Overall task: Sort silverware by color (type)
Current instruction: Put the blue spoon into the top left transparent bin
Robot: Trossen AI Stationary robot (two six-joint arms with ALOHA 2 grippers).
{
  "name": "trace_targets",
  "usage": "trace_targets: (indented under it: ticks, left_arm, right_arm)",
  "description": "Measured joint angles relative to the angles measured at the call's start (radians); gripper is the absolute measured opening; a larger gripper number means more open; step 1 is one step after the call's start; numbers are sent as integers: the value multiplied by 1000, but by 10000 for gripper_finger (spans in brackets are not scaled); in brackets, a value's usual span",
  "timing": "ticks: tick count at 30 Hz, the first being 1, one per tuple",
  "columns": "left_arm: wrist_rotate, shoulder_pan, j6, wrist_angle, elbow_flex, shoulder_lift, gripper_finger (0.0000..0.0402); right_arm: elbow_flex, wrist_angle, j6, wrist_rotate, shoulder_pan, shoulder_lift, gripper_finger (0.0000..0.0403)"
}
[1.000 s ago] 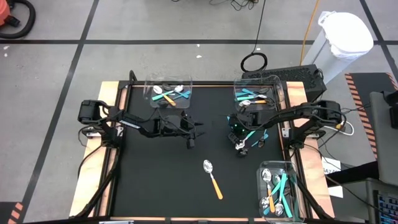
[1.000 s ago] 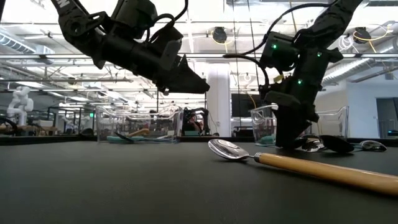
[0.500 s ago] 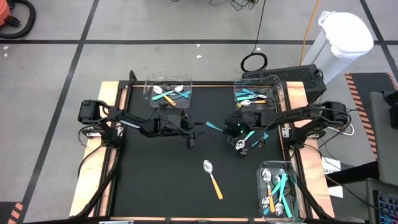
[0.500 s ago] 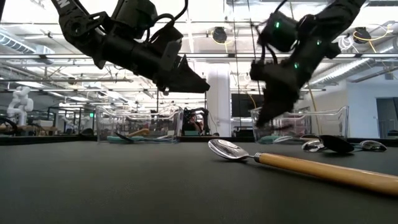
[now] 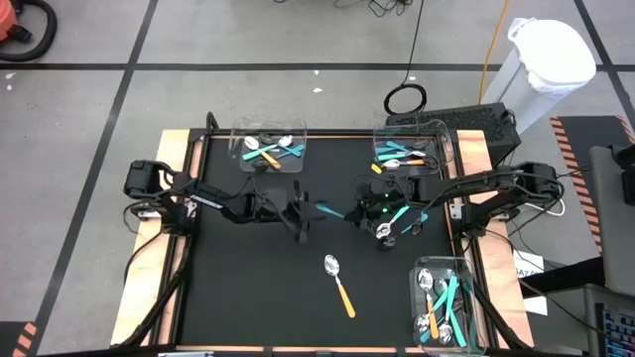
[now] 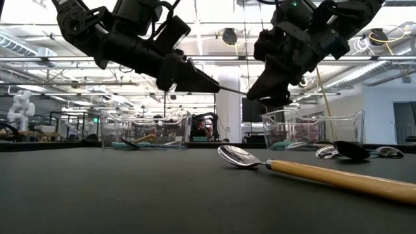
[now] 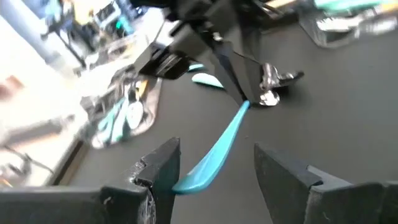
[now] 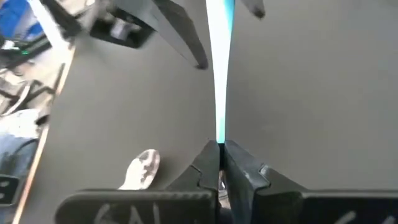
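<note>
One slim teal plastic-handled utensil (image 8: 219, 74) is pinched at its metal end in my right gripper (image 8: 219, 163), handle reaching out between my left gripper's (image 7: 214, 171) wide-open fingers. Judged light, stiff, smooth, likely slippery; left should close mid-handle. Orange-handled spoon (image 5: 339, 284) lies apart

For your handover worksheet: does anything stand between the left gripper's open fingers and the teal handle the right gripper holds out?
Nothing visible does. The slim teal plastic handle already reaches between the left gripper and its open fingers, held by the right gripper.
</note>
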Motion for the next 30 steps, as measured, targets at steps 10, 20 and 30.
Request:
trace_targets:
  ticks: [10, 20, 30]
  left_arm:
    - [-49, -33, 164, 0, 19, 24, 167]
    - [98, -33, 209, -14, 29, 25, 8]
    - [-120, -28, 211, -78, 31, -1, 1]
  right_arm:
    - [0, 11, 10, -26, 0, 0, 5]
    - [0, 12, 23, -59, 0, -2, 5]
    - [1, 53, 68, 113, -10, -18, 59]
